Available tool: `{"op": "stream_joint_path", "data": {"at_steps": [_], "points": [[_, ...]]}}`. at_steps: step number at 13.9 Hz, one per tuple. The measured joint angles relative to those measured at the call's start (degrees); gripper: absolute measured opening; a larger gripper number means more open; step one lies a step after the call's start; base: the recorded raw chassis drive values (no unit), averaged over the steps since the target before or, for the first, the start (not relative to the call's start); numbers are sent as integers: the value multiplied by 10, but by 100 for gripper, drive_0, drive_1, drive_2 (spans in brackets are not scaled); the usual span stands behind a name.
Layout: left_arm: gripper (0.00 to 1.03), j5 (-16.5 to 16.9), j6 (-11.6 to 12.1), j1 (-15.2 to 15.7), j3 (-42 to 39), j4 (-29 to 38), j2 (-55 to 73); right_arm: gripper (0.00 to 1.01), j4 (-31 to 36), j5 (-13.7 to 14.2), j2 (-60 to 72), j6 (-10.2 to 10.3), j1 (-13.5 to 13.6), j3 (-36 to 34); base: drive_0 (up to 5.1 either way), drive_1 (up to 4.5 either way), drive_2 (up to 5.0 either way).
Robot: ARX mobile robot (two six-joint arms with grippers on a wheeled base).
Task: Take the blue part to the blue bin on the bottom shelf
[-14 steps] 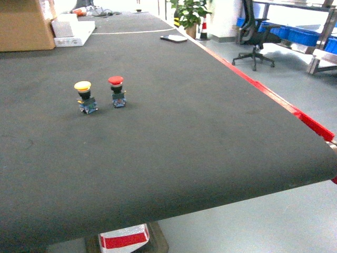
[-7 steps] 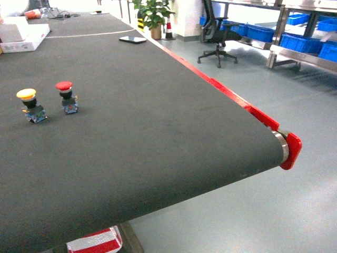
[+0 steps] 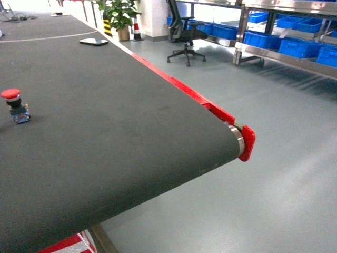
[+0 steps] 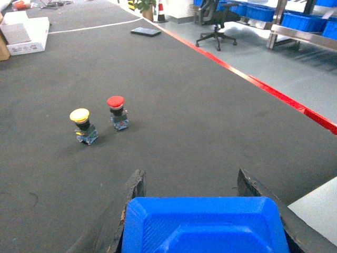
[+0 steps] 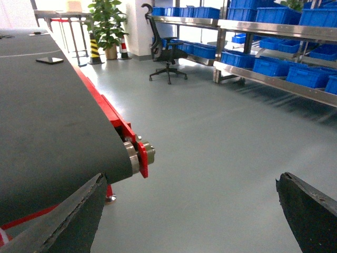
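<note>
Nearest, over the black belt (image 4: 210, 105), the left gripper (image 4: 190, 179) hugs the blue part (image 4: 202, 226) between its two fingers. The right gripper (image 5: 190, 182) hangs wide and empty past the belt's end. The shelf rack (image 3: 284, 57) with blue bins (image 3: 297, 46) stands far beyond the belt; which bin is the right one, I cannot tell. Keep the hold tight and roll slowly toward it. Since half a second ago the head view swung right: the yellow button (image 4: 80, 118) left it, and the red button (image 3: 11, 100) slid to the edge.
</note>
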Motion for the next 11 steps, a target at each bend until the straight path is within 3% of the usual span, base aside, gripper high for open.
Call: {"op": "stream_joint_path", "data": {"at_steps": [11], "points": [[43, 0, 0, 0, 0, 1, -1, 98, 0, 0, 0, 0, 0, 0, -164, -164, -164]]}}
